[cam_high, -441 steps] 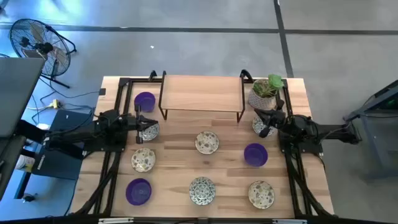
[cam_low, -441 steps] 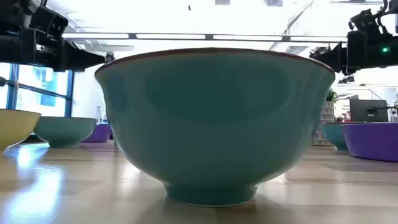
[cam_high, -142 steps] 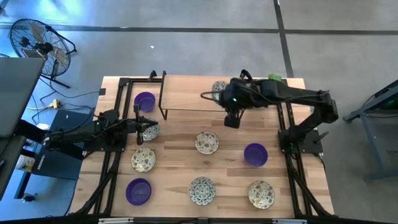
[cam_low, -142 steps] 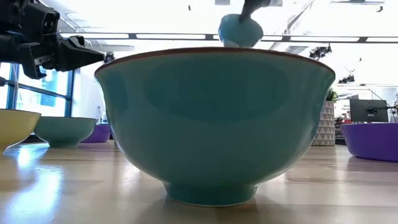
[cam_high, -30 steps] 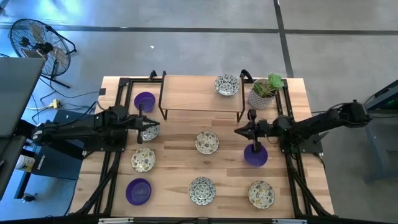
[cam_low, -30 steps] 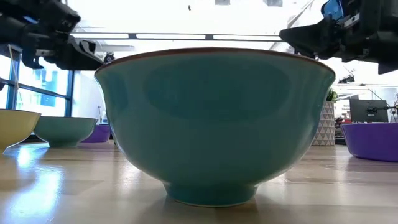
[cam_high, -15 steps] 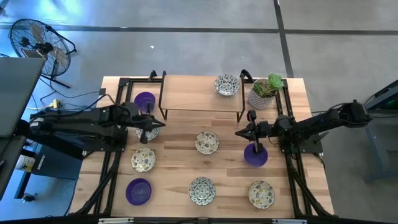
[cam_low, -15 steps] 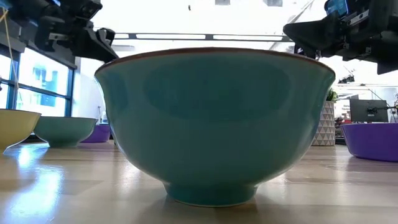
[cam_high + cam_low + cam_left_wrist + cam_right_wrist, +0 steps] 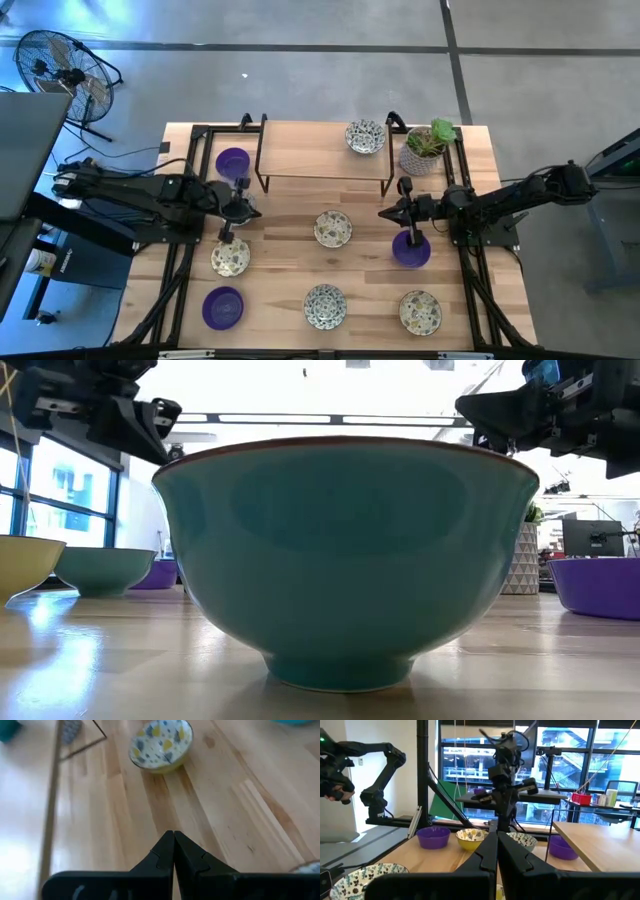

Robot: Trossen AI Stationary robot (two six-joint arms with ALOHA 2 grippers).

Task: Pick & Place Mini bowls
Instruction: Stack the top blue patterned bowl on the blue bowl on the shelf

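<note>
Wooden table (image 9: 300, 215), mini bowls (image 9: 333, 229), left end effector (image 9: 226, 232) and right end effector (image 9: 383, 212) closed, empty

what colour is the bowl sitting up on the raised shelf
Cream-white with dark speckled patterning; the bowl on the shelf shows best in the high view.

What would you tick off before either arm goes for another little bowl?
1. Left gripper empty and shut, over a patterned bowl near the purple bowl: ok.
2. Right gripper empty and shut, beside the purple bowl: ok.
3. Patterned bowl resting on the shelf: ok.
4. Remaining bowls upright and apart on the table: ok.
5. Plant pot standing, clear of both arms: ok.
6. Which bowl comes next: cannot tell.
</note>
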